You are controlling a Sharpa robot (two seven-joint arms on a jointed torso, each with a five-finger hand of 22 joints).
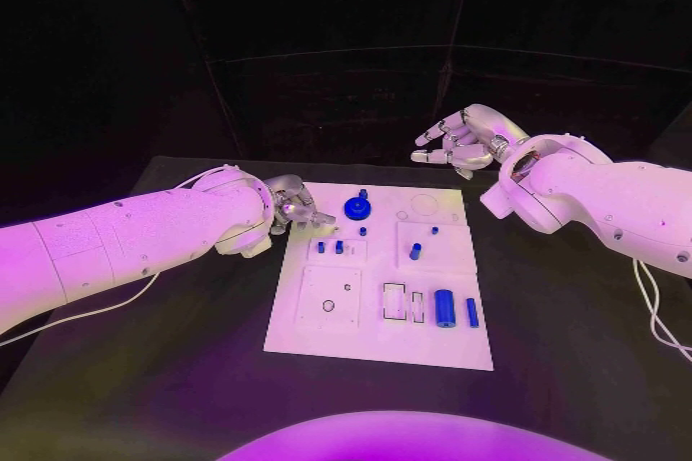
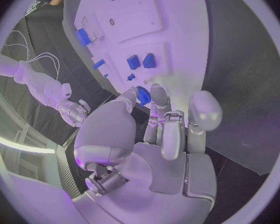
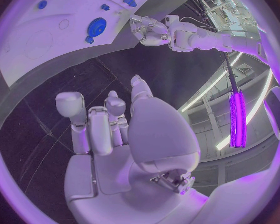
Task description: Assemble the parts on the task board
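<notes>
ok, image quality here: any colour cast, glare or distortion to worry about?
Head view: purple-pink cast, dark backdrop, task board bright but readable. Left wrist view: fisheye bends the board's edges; the left hand covers the centre. Right wrist view: same bending, a bright purple strip light near the rim.

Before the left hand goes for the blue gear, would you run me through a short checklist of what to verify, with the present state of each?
1. Left hand is at the task board, close to the gear: ok.
2. Left hand holds nothing, fingers apart: ok in the left wrist view.
3. Gear is free and on the board near its far edge: ok.
4. Fingertips touching the gear: cannot tell; they are close beside it.
5. Right hand is open and raised beyond the board's far edge, out of the way: ok.
6. Large cylinder and the other blue parts lie away from the gear: not all; a small one sits right against it.
</notes>
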